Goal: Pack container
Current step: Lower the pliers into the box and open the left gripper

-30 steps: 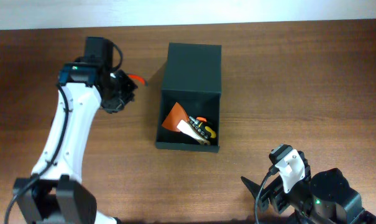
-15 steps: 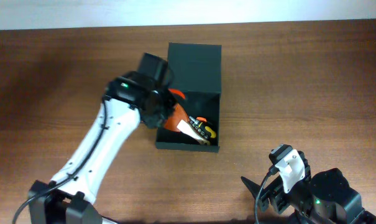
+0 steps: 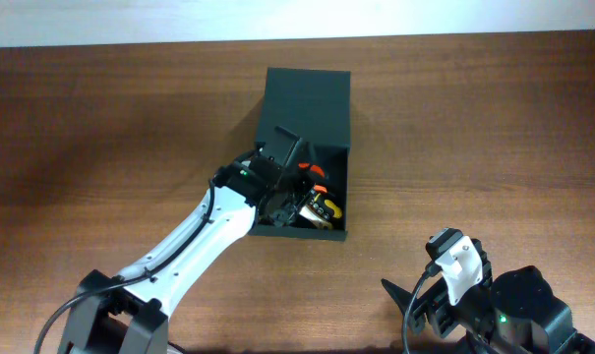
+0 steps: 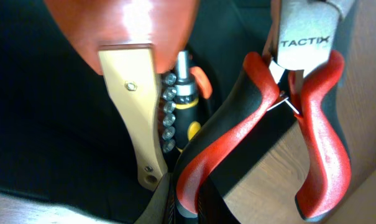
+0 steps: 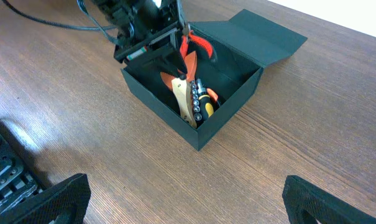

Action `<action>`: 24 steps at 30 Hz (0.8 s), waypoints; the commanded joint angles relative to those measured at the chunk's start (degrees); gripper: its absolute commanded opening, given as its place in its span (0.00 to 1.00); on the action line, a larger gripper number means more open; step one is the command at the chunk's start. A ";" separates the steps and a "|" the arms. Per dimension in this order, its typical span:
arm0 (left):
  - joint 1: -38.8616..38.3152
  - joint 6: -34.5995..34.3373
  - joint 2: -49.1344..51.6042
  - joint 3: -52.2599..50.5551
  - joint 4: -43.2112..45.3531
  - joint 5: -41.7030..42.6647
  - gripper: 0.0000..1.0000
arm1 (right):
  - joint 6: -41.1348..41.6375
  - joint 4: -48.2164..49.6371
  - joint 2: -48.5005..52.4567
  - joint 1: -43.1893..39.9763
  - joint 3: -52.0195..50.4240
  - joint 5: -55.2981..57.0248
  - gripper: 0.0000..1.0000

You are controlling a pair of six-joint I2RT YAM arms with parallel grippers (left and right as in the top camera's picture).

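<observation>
The dark green container [image 3: 307, 103] stands open at the table's middle, flap lid laid back. My left gripper [image 3: 295, 183] is inside its opening, shut on one handle of red-and-black pliers [image 4: 318, 124]; the pliers also show in the overhead view [image 3: 315, 170] and the right wrist view [image 5: 197, 45]. In the container [image 4: 51, 124] lie an orange scraper with a pale wooden handle [image 4: 132, 37] and a black-yellow screwdriver with bits [image 4: 184, 99]. My right gripper [image 5: 188, 199] is open and empty, high over the table's front right.
The right arm's base [image 3: 518, 305] sits at the table's front right corner. The left arm [image 3: 194, 246] stretches diagonally from the front left to the container. Bare brown wood surrounds the container.
My left gripper has carried the pliers from the table left of the container, over its left wall and down into the opening. The right arm has not moved.
</observation>
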 commanded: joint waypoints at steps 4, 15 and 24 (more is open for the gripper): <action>-0.57 -2.86 4.31 -1.70 5.25 -0.61 0.02 | 0.68 0.20 -0.28 -0.04 0.15 0.94 0.99; -2.75 -2.91 8.90 -1.70 7.82 0.07 0.04 | 0.68 0.20 -0.28 -0.04 0.15 0.94 0.99; -2.73 -2.73 6.56 -1.68 7.85 -0.70 0.52 | 0.68 0.20 -0.28 -0.07 0.15 0.94 0.99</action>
